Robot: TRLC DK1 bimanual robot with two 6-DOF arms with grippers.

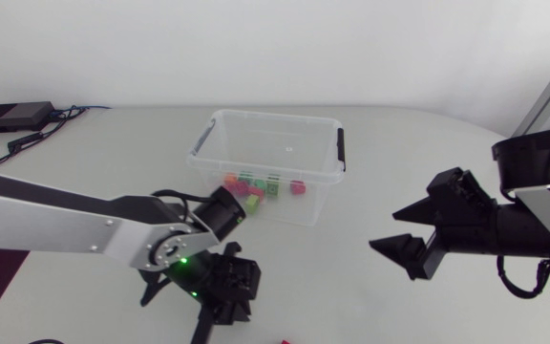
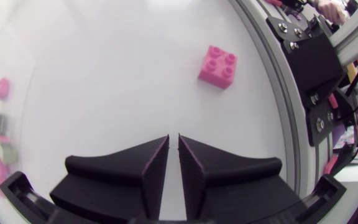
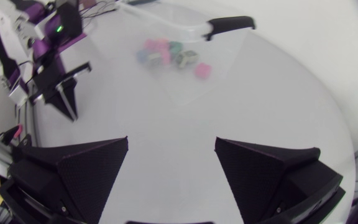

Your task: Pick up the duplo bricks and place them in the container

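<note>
A clear plastic container (image 1: 325,177) with black handles stands at the middle of the table, with several pink and green duplo bricks (image 1: 256,185) on its floor. A loose pink brick (image 2: 217,66) lies on the table ahead of my left gripper (image 2: 173,138), which is shut with nothing between its fingers. In the head view my left gripper (image 1: 213,320) points at the table's front edge, and the pink brick (image 1: 283,341) barely shows there. My right gripper (image 1: 385,229) hovers open and empty to the right of the container. In the right wrist view the container (image 3: 222,74) lies ahead of my right gripper (image 3: 171,155).
A black box with cables (image 1: 12,117) sits at the table's far left corner. My left arm (image 1: 55,227) crosses the left half of the table in front of the container. The left gripper (image 3: 64,93) shows beside the container in the right wrist view.
</note>
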